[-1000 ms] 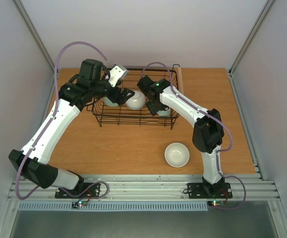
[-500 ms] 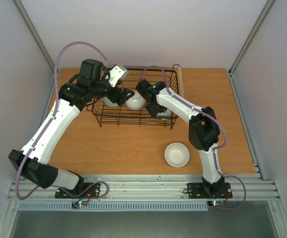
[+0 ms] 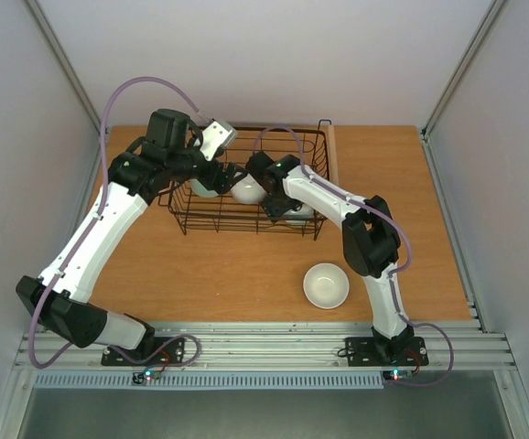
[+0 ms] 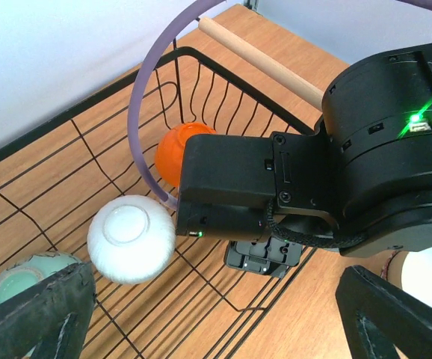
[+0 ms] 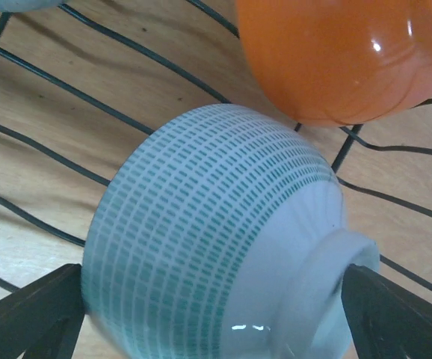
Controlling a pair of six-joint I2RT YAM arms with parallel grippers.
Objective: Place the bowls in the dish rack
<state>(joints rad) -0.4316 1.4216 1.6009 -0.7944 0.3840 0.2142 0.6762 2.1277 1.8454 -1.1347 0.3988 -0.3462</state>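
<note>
The black wire dish rack (image 3: pixel 211 223) stands at the back of the table. In it lie an upturned white bowl (image 3: pixel 248 189), a celadon bowl (image 3: pixel 200 188), an orange bowl (image 4: pixel 177 151) and a blue-and-white patterned bowl (image 3: pixel 301 216). Another white bowl (image 3: pixel 326 285) sits upright on the table in front. My left gripper (image 3: pixel 231 174) hovers open and empty above the upturned white bowl (image 4: pixel 131 238). My right gripper (image 3: pixel 281 207) reaches down into the rack. Its fingers (image 5: pixel 29 321) stand wide apart on either side of the patterned bowl (image 5: pixel 208 224), which lies tilted beside the orange bowl (image 5: pixel 335 52).
The rack's wooden bar handle (image 3: pixel 330 146) runs along its right side. My right forearm (image 4: pixel 365 149) reaches in from the right, beside my left gripper. Metal frame posts and grey walls close in both sides. The arm bases sit on the rail at the near edge (image 3: pixel 274 343).
My right wrist and elbow have swung left and lower into the rack, over the patterned bowl. My left arm has not moved.
</note>
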